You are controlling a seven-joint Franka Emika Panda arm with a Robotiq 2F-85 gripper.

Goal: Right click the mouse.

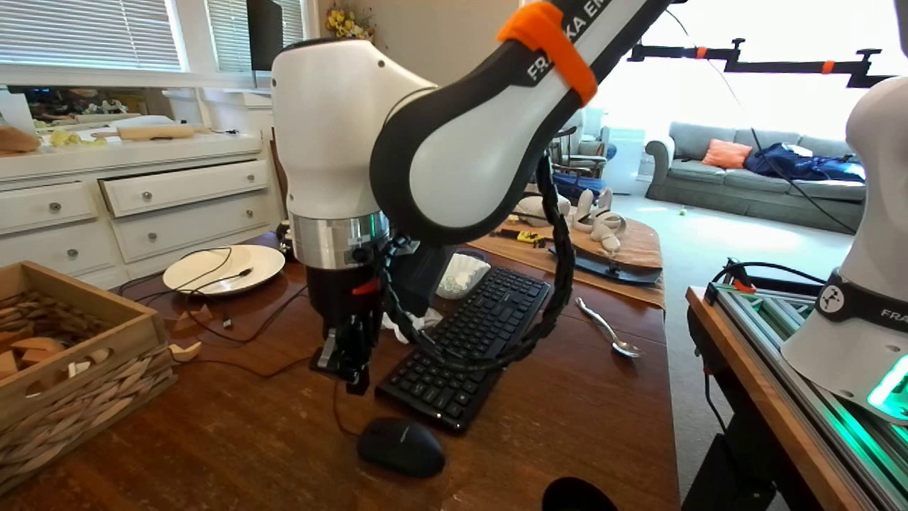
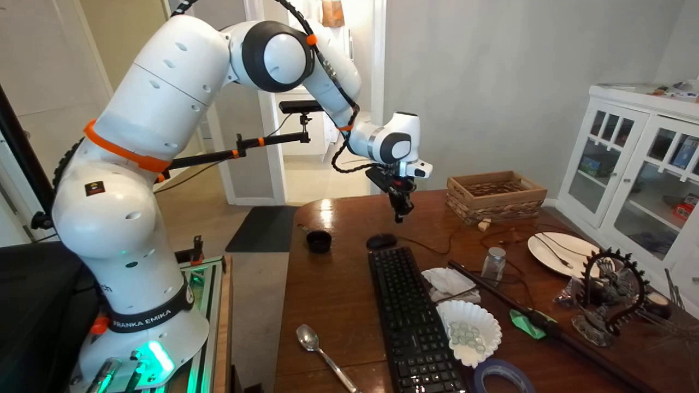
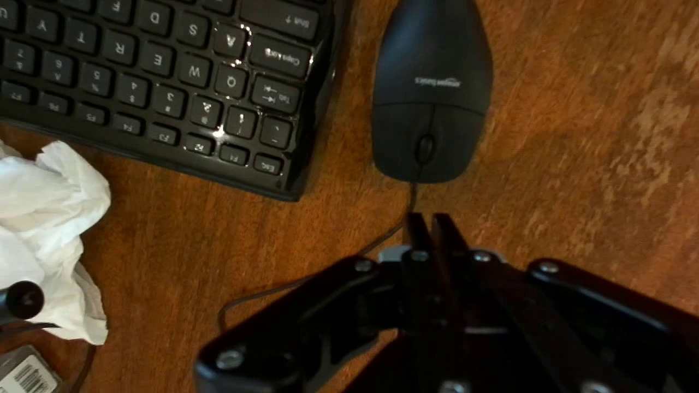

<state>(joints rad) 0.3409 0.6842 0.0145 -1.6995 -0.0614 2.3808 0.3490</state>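
Note:
The black mouse [image 1: 401,446] lies on the table beside the end of the long black keyboard [image 1: 489,312]; it also shows in an exterior view [image 2: 381,241]. In the wrist view the mouse [image 3: 431,65] points its buttons, scroll wheel and cable towards my gripper [image 3: 428,217]. Its right button [image 3: 397,136] is on the keyboard side. My fingertips are nearly together, with only a thin gap, and hold nothing. They appear just past the mouse's cable end, near the cable, apart from the mouse. In both exterior views the gripper [image 1: 357,387] [image 2: 399,218] points down above the table.
A wooden basket [image 1: 135,348] and a white plate [image 1: 266,264] stand on the table. A black cup [image 2: 319,241] and a spoon [image 2: 308,337] lie along the robot-side edge. White tissue [image 3: 65,234] and a fluted white bowl [image 2: 486,322] sit beside the keyboard.

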